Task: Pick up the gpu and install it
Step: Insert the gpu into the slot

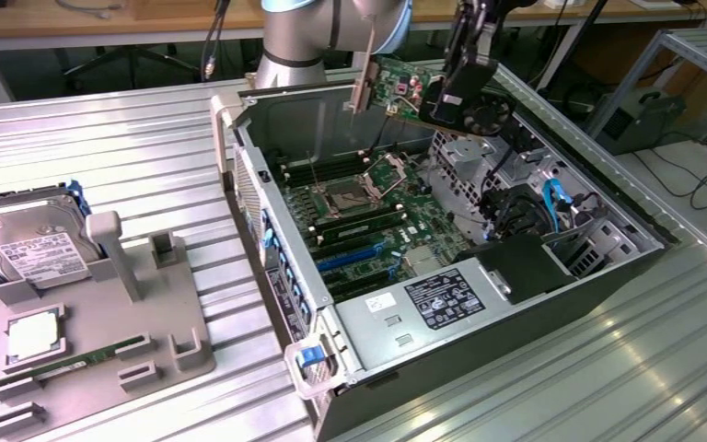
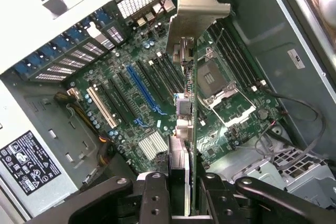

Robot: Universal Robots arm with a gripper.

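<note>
Case (image 1: 633, 219) lies open on the slatted table (image 1: 108, 138), motherboard (image 1: 366, 216) facing up. Over its far end I have the gpu (image 1: 405, 89) in the air, clear of the board; the wrist view sees it edge-on, silver bracket (image 2: 197, 3) leading. The gripper (image 1: 456, 95) pinches the card across its flat faces, near the fan end. I'd call it light and stiff but fragile. It is best held on bare board, off the fan blades, and it may pivot in so narrow a pinch.
</note>
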